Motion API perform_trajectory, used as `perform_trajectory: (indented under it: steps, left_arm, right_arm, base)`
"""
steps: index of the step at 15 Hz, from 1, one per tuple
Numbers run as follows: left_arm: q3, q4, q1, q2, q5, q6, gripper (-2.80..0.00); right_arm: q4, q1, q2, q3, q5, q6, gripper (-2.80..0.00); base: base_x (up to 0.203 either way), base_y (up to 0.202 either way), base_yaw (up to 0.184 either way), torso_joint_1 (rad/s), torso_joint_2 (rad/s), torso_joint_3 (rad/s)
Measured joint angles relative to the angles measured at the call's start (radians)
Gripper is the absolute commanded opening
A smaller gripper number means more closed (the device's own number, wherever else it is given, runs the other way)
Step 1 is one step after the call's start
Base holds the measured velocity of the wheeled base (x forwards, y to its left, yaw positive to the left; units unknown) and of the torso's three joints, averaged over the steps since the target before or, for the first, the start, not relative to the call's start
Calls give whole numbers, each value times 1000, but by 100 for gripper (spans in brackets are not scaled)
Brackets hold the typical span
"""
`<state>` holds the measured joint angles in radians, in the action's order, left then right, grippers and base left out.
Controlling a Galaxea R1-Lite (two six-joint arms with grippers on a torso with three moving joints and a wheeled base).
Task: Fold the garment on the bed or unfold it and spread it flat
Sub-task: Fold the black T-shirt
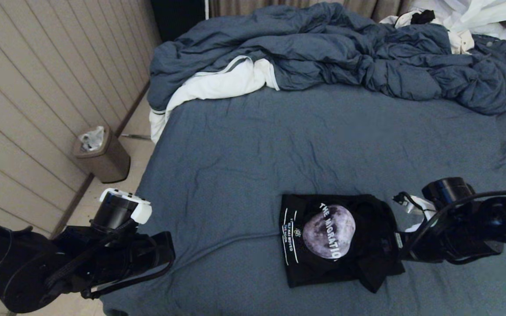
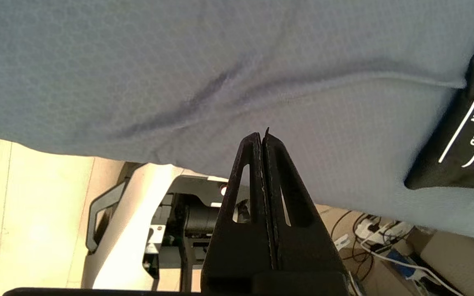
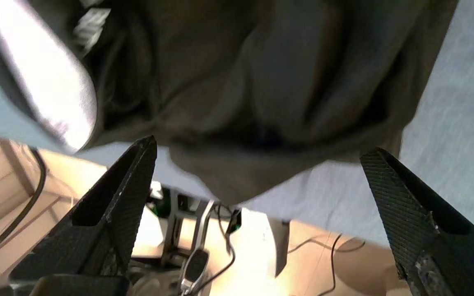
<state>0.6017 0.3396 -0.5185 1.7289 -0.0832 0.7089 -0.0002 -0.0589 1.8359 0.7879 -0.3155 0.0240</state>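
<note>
Right gripper (image 3: 257, 156): hanging with jaws spread wide, empty, just beside the folded garment's edge.
Left gripper (image 2: 263, 135): idling with fingers pressed together at the bed's near-left corner.
Black soft-knit T-shirt with grey moon print (image 1: 336, 239): lying folded, print up.
Large bed with slate-blue sheet (image 1: 244, 149): carrying the shirt near its front edge.

Dim head view; rt wrist view motion-blurred, overexposed floor.
</note>
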Motion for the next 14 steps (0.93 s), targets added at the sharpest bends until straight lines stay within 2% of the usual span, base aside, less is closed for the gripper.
perform_trajectory:
  steps: [3,6,7,8,14]
  left_arm:
    - [0,0,-1,1,0,0,-280]
    - [0,0,-2,5,1,0,-280]
    - [0,0,-3,8,1,1,-280]
    - [0,0,-6,12,1,1,-280]
    - [3,0,-11,25,-1,9,-280]
  right_arm:
    - [-84,7,58,5,7,2,0]
    - [-96,12,100,28,9,15,0]
    - [-96,15,106,31,10,16,-251]
    - [-96,22,108,32,15,16,-280]
    - [-93,27,87,19,17,16,-280]
  base:
    - [0,0,0,0,0,0]
    - [0,0,0,0,0,0]
    - [0,0,0,0,0,0]
    - [0,0,0,0,0,0]
    - [0,0,0,0,0,0]
